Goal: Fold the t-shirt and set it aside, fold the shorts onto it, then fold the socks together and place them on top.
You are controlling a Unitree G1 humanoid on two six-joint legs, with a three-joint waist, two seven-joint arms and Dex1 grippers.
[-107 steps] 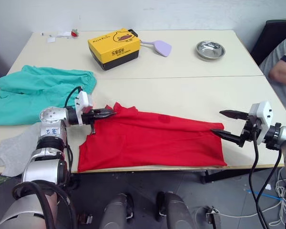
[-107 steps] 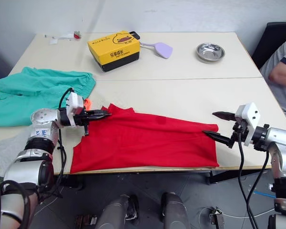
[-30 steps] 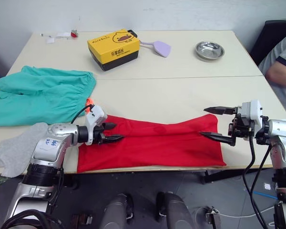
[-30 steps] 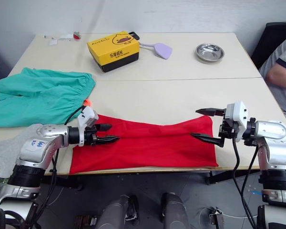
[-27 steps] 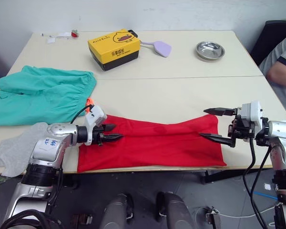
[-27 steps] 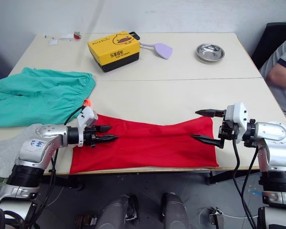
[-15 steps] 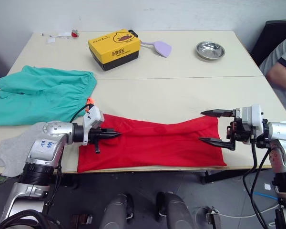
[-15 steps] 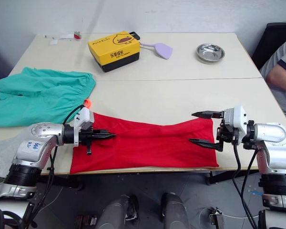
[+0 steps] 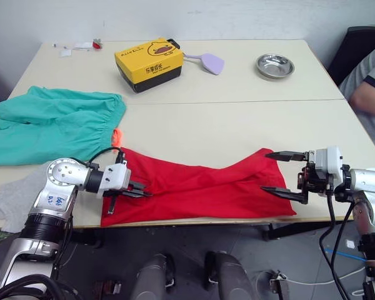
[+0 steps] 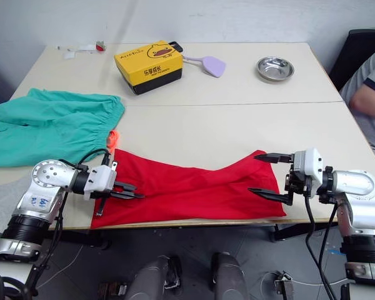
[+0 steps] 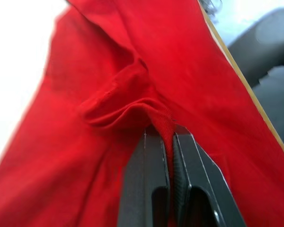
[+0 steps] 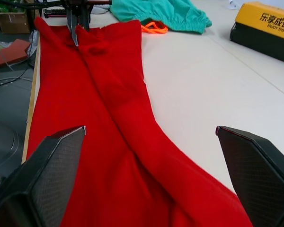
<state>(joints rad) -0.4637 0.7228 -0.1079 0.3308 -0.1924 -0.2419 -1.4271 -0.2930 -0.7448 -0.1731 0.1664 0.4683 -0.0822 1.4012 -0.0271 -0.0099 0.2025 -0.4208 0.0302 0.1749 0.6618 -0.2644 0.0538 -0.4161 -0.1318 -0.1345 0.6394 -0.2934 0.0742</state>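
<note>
Silver metal arms w/ black joints, black cables looping off wrists. White wrist housings. Left gripper (image 9: pixel 136 189) & right gripper (image 9: pixel 276 172): black pointed fingers. Blue scribbles on left forearm.

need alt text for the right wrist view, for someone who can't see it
The right end effector is open over one end of the red t-shirt, which stretches along the table edge to the left end effector pinching its far end. Beyond lie the teal shorts and a yellow box.
</note>
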